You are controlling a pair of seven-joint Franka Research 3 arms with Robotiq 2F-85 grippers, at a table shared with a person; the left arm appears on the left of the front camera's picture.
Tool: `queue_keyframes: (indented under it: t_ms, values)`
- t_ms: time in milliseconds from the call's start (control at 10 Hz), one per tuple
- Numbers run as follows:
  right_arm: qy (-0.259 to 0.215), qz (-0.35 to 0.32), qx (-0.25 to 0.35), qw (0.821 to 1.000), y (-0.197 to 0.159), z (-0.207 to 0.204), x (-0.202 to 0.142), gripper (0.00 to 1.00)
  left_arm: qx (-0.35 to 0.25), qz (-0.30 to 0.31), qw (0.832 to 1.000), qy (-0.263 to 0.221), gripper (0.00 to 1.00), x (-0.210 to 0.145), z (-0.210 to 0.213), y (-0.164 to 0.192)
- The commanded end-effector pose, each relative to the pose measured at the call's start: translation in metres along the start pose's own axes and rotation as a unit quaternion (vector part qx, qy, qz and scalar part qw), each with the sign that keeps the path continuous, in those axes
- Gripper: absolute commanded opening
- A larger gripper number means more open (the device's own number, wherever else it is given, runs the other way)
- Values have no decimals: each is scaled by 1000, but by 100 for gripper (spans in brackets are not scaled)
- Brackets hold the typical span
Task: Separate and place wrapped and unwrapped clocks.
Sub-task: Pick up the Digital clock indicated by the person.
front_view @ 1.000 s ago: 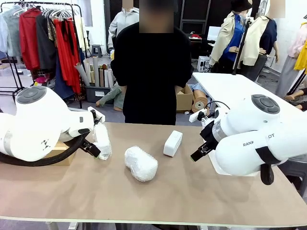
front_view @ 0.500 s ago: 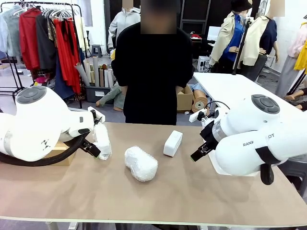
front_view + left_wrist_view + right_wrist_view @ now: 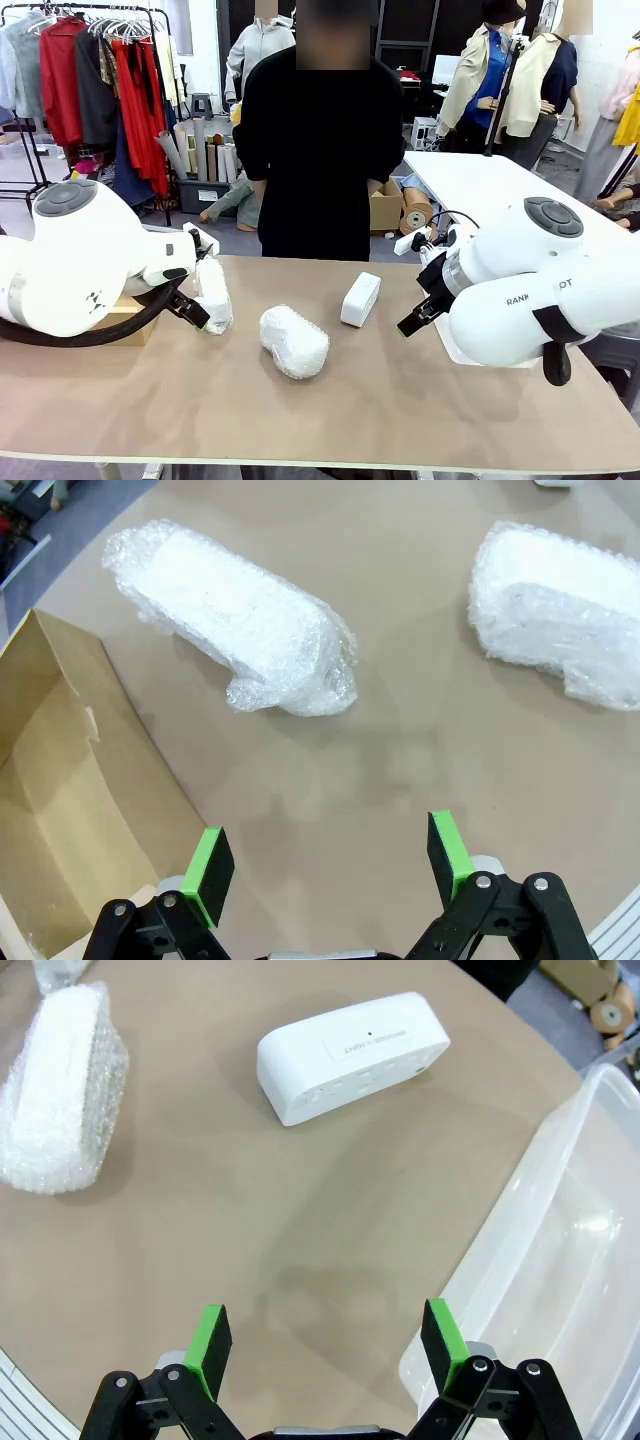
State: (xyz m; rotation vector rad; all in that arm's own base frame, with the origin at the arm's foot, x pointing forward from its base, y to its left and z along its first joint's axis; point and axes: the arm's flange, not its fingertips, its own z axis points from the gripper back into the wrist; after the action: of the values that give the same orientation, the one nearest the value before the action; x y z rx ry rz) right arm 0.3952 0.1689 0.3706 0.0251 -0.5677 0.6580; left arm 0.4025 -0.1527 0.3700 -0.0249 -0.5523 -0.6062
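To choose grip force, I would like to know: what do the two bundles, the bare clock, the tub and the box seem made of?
Fat bundle and slim roll: clear bubble wrap, air cells visible, white inside.
Clock: probably hard plastic, smooth matte white shell.
Tub: translucent plastic, glossy highlights on its wall.
Box: brown cardboard, dull, raw edge.

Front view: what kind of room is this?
Probably a clothing workshop with robots: a rack of hanging red and grey clothes, a brown cardboard box on the floor, white robot arms.

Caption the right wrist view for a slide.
Open right end effector hovers over the table, bare white clock ahead, clear tub beside, bubble-wrapped bundle farther off.
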Motion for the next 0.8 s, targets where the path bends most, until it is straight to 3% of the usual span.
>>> queue_keyframes:
  t_ms: [0,400,700]
  values:
    - [0,0,0,1000,0,0,0,100,0,1,1000,0,100,0,0,1]
    - [0,0,0,1000,0,0,0,100,1,-1,1000,15,100,-2,3,0]
    - [4,18,49,999,4,7,0,100,-54,-10,998,29,100,3,20,-3]
